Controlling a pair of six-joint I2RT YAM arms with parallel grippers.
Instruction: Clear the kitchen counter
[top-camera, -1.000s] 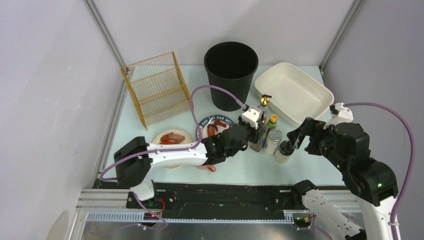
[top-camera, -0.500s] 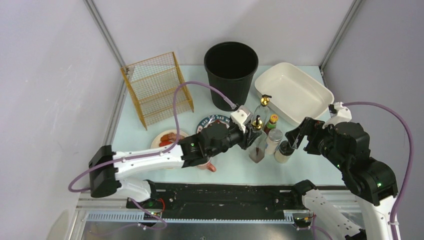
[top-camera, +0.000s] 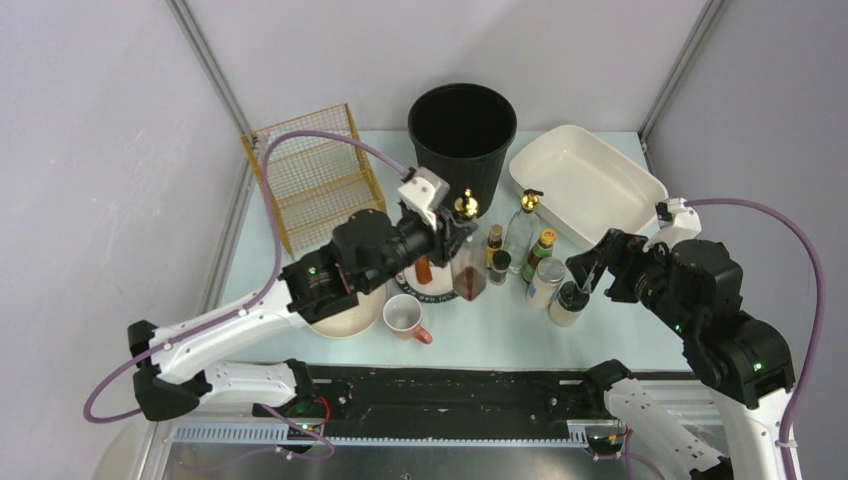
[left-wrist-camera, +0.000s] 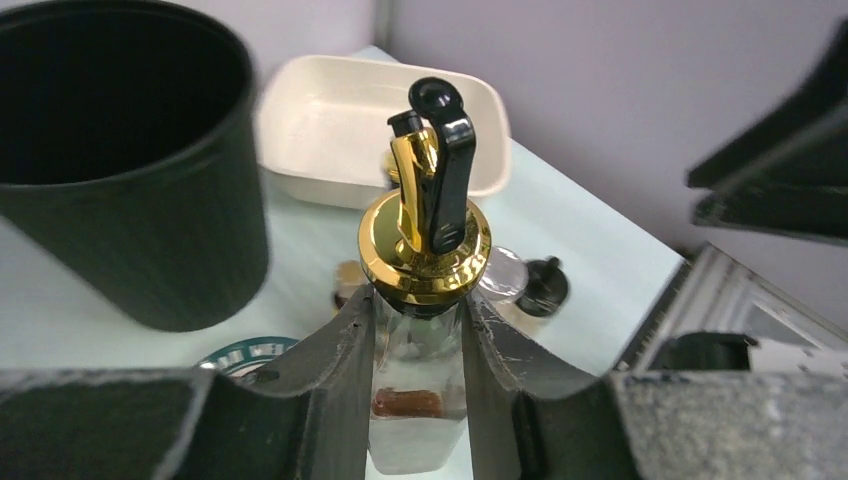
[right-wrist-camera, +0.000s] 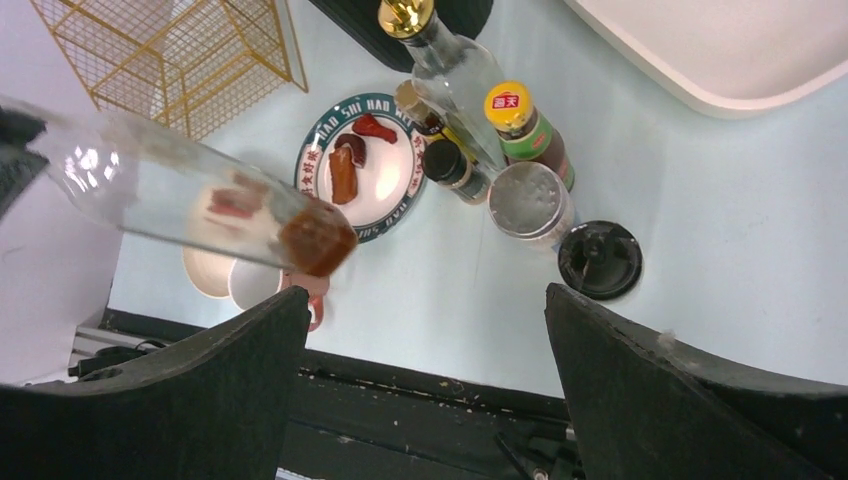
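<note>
Grip confirmed: my left gripper (left-wrist-camera: 415, 335) is clamped on the neck of the clear glass bottle with the gold pourer cap (left-wrist-camera: 424, 250), just under the cap, so the collar cannot slip through. The bottle hangs roughly upright and appears lifted off the surface, brown sauce settled at its base, near the patterned round plate (right-wrist-camera: 365, 165).

My right gripper (right-wrist-camera: 425, 300) is spread wide and holds nothing. It hovers over the black-lidded jar (right-wrist-camera: 600, 260), likely its next pick.

The pale mint-green kitchen counter (top-camera: 480, 345) carries a cluster of small condiment bottles (top-camera: 541, 252), a white mug (top-camera: 403, 315), a black round bin (top-camera: 462, 130), a white rectangular basin (top-camera: 590, 185) and a gold wire rack (top-camera: 315, 180). Grey walls enclose three sides.
</note>
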